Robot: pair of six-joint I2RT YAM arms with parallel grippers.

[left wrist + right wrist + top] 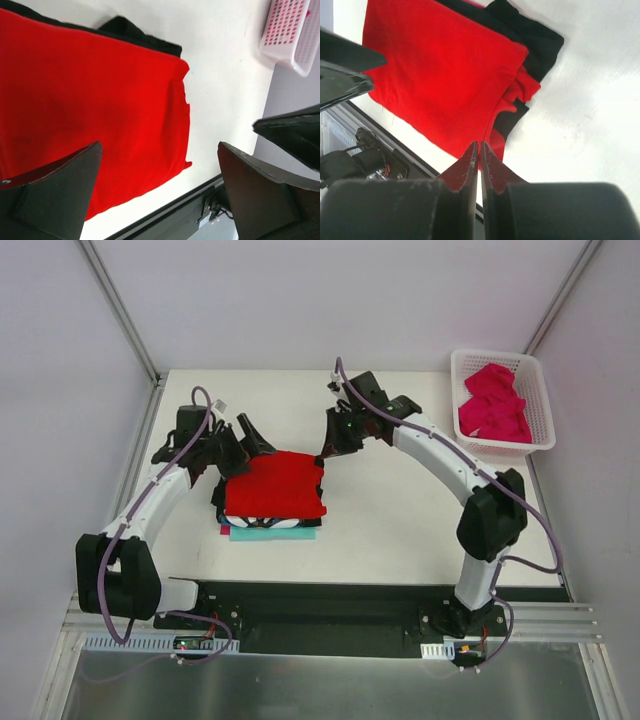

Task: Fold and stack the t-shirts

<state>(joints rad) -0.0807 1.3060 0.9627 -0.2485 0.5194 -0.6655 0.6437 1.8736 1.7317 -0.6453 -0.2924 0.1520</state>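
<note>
Main worry for me: the right end effector (479,146) is sitting with its jaws pinched almost together right at the edge of the red t-shirt (275,485), and I honestly can't tell if a bit of hem is lying between them. If it is, pulling away is going to drag that top layer, undo the fold and maybe slide it off the black flower-print t-shirt (262,522) underneath. That corner is already looking a little bunched in the right wrist view, so it wouldn't take much. The left end effector (159,150) is hanging fully released, jaws spread wide just above the shirt's left side, and a careless dip there could be snagging cloth too. The stack is lying on the worktop (400,530) left of centre, between the two arms, while the pink t-shirt (492,405) is sitting crumpled in the basket (545,410) at the far right corner, well apart. Pose-wise, the left arm is reaching forward with its wrist angling in toward the stack, and the right arm is arching over and leaning left, wrist pointing down at the stack's far right corner.
</note>
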